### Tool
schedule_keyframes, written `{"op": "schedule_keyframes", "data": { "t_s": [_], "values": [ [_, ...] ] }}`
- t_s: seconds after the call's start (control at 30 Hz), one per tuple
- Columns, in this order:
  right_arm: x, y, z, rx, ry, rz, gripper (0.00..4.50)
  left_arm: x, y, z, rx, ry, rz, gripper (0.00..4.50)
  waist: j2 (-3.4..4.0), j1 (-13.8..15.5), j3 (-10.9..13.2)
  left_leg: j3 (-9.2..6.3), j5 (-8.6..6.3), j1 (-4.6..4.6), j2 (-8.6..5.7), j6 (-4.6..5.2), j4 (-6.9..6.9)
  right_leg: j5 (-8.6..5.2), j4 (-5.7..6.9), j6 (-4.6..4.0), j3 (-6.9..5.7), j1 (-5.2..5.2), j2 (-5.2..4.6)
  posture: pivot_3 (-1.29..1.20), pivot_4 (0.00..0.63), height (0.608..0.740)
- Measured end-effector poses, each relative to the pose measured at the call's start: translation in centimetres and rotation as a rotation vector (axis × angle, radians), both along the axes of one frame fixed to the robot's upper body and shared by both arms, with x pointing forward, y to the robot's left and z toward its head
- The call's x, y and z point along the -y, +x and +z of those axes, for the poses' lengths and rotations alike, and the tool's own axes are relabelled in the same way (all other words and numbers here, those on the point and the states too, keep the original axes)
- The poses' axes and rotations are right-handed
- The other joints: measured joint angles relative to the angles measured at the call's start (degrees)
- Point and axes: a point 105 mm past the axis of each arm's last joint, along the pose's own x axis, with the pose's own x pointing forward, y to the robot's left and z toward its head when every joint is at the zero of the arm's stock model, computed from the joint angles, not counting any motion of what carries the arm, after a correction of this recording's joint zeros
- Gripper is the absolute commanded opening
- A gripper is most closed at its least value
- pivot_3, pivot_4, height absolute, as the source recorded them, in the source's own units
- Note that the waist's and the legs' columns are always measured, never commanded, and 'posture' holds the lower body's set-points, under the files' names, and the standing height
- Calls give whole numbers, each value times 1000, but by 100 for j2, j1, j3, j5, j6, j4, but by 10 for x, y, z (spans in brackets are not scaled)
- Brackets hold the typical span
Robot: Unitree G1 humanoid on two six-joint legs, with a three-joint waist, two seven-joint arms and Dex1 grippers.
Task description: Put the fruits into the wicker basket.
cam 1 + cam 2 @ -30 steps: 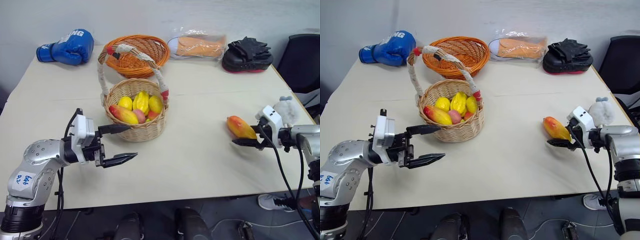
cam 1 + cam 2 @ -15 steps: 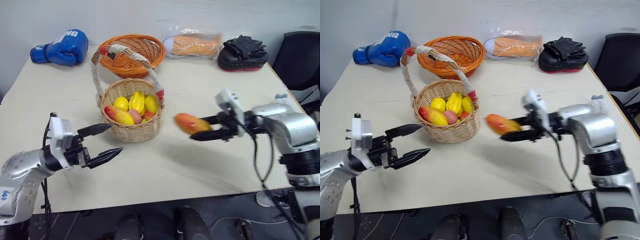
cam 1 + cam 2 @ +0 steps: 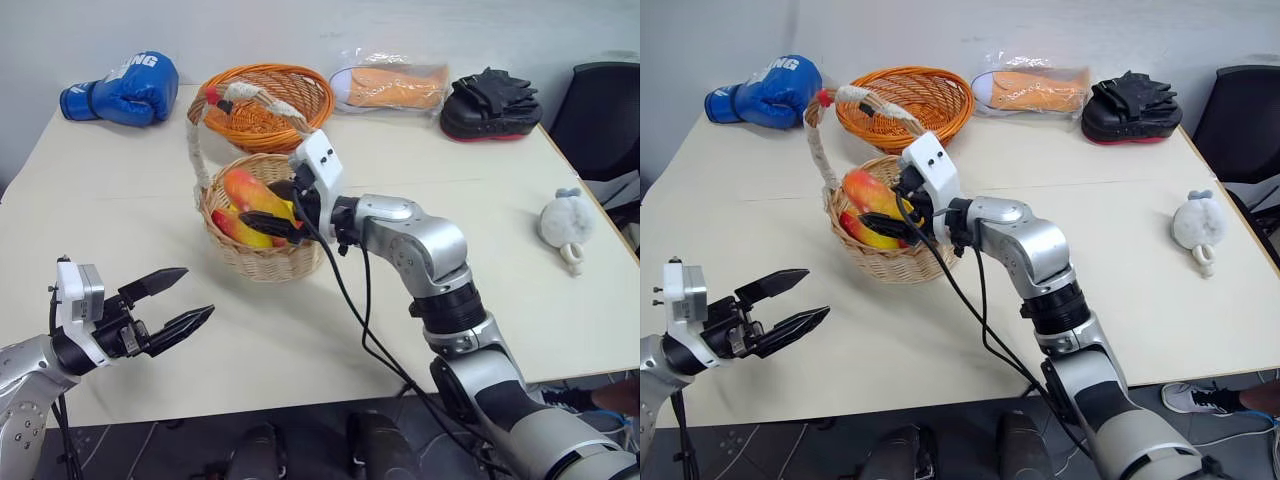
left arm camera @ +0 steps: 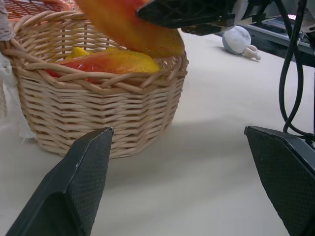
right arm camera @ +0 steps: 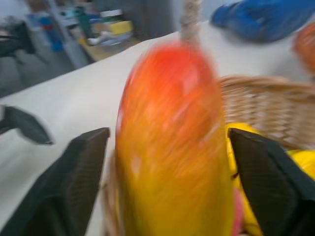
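The wicker basket [image 3: 262,262] stands at the table's left centre, its tall wrapped handle [image 3: 200,150] arching over it. Inside lie a red-yellow mango [image 4: 106,61] and several yellow fruits [image 3: 287,211]. My right gripper [image 3: 258,200] hovers over the basket's mouth, its fingers closed on a second mango [image 5: 172,142]. That mango looks blurred between them, just above the fruit pile. My left gripper [image 3: 198,290] hangs open and empty near the table's front left edge, short of the basket, pointing toward it.
Behind the basket sits a shallow orange woven bowl [image 3: 265,100]. A blue boxing glove [image 3: 120,90], a bagged shoe [image 3: 395,88] and a black pad [image 3: 495,105] line the far edge. A grey plush toy [image 3: 558,222] lies at the right, near a black chair [image 3: 610,110].
My right arm swung left across the table, carrying the mango from the right side to above the basket, and its fingers stayed closed on the mango. My left gripper drew back toward the front left.
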Motion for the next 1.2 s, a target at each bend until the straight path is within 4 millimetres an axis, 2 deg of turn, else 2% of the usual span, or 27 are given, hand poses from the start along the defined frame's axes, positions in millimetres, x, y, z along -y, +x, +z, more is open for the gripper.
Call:
{"op": "schedule_keyframes", "data": {
  "t_s": [0.07,0.1,0.23,0.3,0.37,0.47,0.53,0.67,0.77,0.9,1.0,1.07,1.17,1.2],
  "values": [
    [-3,-7,4,47,-4,23,4490,0,1,0,3,-3,4,4500,0,-16,0,2,0,0,4,-2,-3,0,-1,0,1,-3,4,0,150,740],
    [-3,-16,10,66,13,74,4490,0,2,2,8,-4,3,4500,0,-15,0,2,1,-1,6,-3,-6,0,-3,0,0,-4,6,0,150,740],
    [5,-70,29,121,56,364,4490,-5,6,3,6,-2,-1,4500,-2,7,-1,-5,-1,2,9,-2,-9,0,-10,-1,-10,5,8,0,150,740],
    [17,-74,22,62,60,389,4490,-3,9,5,15,1,-18,4500,-8,12,-5,-6,-1,3,4,1,-4,0,-15,0,-11,11,2,0,150,740],
    [47,-79,-3,-11,-17,404,4490,1,12,6,23,0,-39,4500,-13,91,-8,-18,-8,4,-8,14,-1,1,-44,1,-19,21,-8,0,150,740],
    [88,-75,-26,-80,-68,346,4490,0,13,4,-8,-5,-52,4500,-13,150,-7,-8,-11,0,-8,19,-1,6,-64,11,-15,23,-7,0,150,740],
    [107,-63,-23,-31,-79,261,4490,0,13,6,-28,5,-76,4500,-12,107,-6,4,-8,8,-2,14,-2,7,-60,11,-8,19,0,0,150,740],
    [149,-21,-20,48,-95,32,4490,-10,19,16,-24,14,-75,4500,-10,74,-5,5,2,18,-4,-4,-6,10,-52,0,-11,18,15,0,150,740],
    [145,-1,-7,89,-45,12,4490,-9,24,23,-5,5,-82,4500,-3,-2,-1,6,9,16,-1,-12,-7,10,-41,-5,-9,11,18,0,150,740],
    [112,20,10,178,-13,87,4490,4,29,26,13,0,-130,4500,0,-26,0,9,13,15,5,-18,-8,8,-34,-8,-8,4,21,0,150,740],
    [83,26,4,185,-42,170,4490,9,31,23,4,-6,-144,4500,0,-23,1,9,10,10,20,-14,-9,8,-13,-8,-8,4,16,0,150,740],
    [72,26,-2,175,-59,202,4490,11,31,22,3,-9,-145,4500,0,-18,1,9,7,5,17,-9,-7,8,-14,-8,-9,4,12,0,150,740],
    [57,31,-4,145,-39,224,4011,12,32,21,4,-18,-142,4500,0,-8,1,7,6,2,11,-6,-3,9,-15,-6,-10,4,7,0,150,740],
    [54,31,-3,149,-39,233,3636,13,32,20,3,-19,-142,4500,0,2,1,4,6,0,11,-6,-2,9,-15,-7,-12,4,7,0,150,740]
  ]
}}
